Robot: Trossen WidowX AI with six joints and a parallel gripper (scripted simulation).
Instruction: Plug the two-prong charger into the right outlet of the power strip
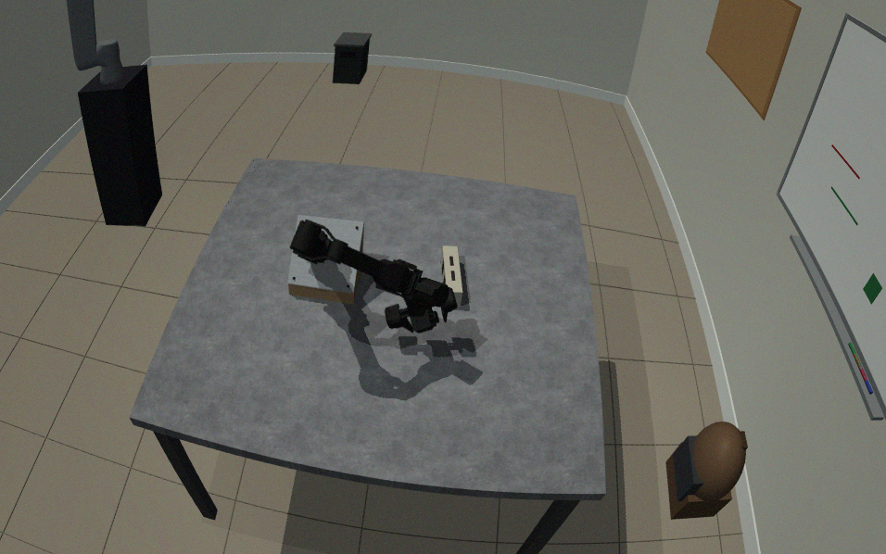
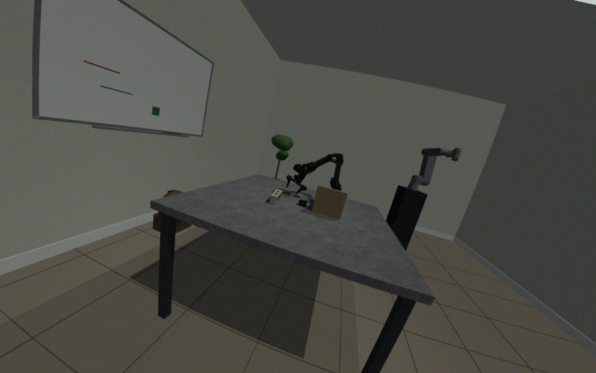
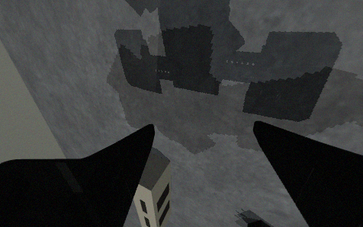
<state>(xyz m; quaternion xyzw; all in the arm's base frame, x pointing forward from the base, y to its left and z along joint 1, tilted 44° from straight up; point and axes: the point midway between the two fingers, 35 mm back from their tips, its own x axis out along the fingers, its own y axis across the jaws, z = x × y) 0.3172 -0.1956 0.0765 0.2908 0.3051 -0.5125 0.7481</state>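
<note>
The cream power strip lies on the grey table with dark slots in its top; in the wrist view the left finger partly covers it. The black charger lies on the table between the strip and the robot's base block. The arm hides it in the top view, and only a dark part of what looks like it shows at the wrist view's bottom edge. My gripper is open and empty, above the table beside the strip's near end in the top view. The charger's prongs cannot be made out.
The base block, with a pale top and brown sides, stands under the arm. The table has its right edge beyond the strip in the top view. Arm shadows fall across the table.
</note>
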